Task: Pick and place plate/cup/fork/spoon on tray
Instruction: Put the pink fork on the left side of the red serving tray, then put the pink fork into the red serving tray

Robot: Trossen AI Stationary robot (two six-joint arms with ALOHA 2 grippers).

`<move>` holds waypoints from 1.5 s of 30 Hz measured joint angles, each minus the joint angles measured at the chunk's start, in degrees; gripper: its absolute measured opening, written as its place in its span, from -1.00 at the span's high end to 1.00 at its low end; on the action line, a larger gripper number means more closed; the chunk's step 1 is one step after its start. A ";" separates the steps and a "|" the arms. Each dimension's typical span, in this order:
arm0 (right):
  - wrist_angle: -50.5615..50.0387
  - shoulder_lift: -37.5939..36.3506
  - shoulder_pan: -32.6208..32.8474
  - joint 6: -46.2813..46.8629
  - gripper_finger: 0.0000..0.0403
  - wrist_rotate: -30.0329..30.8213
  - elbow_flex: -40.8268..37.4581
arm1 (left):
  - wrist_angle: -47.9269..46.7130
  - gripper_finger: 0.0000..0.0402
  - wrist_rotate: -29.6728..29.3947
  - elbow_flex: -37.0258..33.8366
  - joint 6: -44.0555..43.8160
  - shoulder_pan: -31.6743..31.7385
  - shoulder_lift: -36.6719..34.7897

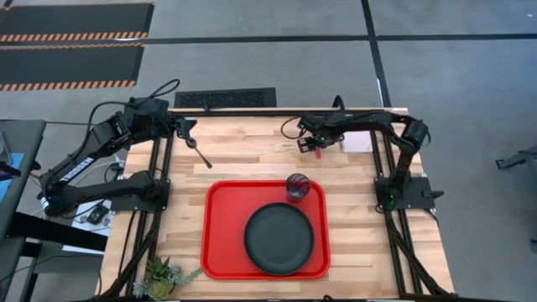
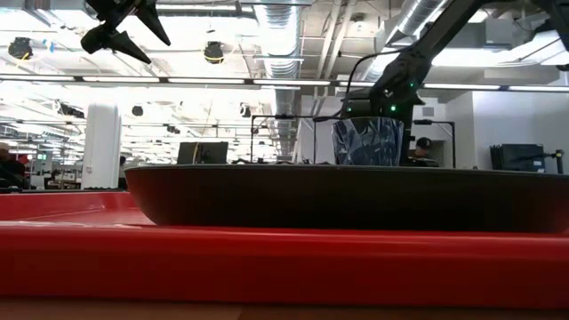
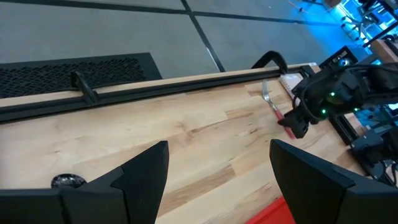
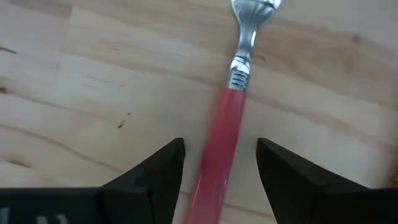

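Two items sit on the red plastic tray (image 1: 220, 252): round black plate (image 1: 278, 239), tinted tumbler cup (image 1: 298, 186). Right gripper (image 4: 219, 155), jaws spread, straddles red-handled fork (image 4: 225, 134) far right. Left gripper (image 3: 217, 165) released, above dark spoon (image 1: 201, 155) far left.

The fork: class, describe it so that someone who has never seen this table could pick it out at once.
Start at the big red tray holding the black plate, then look to the table's far edge beside the right arm. There the fork lies on bare wood between the open fingers of the right gripper. Its red handle and silver tines set it apart from the dark spoon near the left arm.
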 joint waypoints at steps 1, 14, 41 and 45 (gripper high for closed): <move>-0.30 -0.09 0.10 0.15 -0.12 0.00 -0.09 | 0.03 -0.32 -0.05 0.00 0.01 0.02 -0.02; -1.63 -0.37 0.20 1.91 0.81 -1.39 -0.15 | 0.02 -0.32 -0.20 0.00 0.02 0.00 0.01; -3.73 -18.56 16.28 7.03 0.97 4.06 18.63 | 23.29 -0.32 13.80 -9.81 -9.39 -0.20 2.98; -5.38 -16.65 18.21 4.92 0.94 6.81 20.13 | 24.78 -0.32 14.98 -11.34 -6.47 -0.23 3.79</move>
